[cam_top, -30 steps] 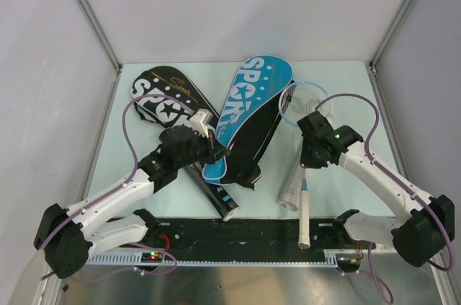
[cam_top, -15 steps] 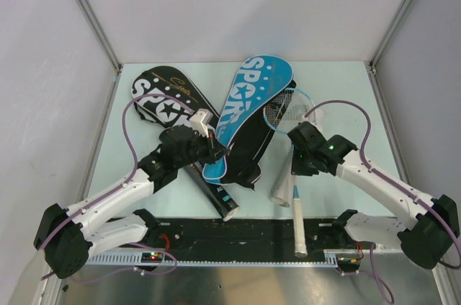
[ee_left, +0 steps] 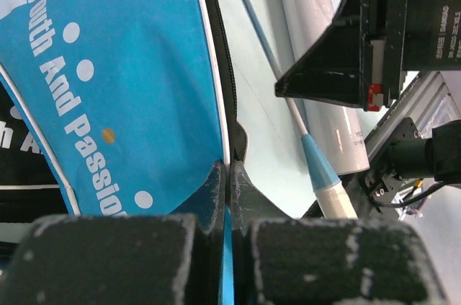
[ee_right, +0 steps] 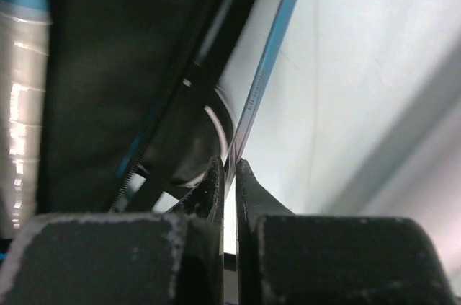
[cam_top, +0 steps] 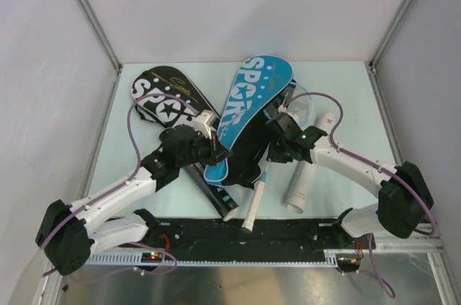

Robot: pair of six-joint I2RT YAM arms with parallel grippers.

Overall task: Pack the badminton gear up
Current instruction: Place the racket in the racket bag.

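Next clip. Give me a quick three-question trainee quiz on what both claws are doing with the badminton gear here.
1. True or false: the left claw is shut on the edge of the blue cover.
2. The right claw grips: A the black cover, B the racket, C the black tube.
3. In the top view, the white tube lies to which side of the racket's handle: left or right?
Key: 1 true; 2 B; 3 right.
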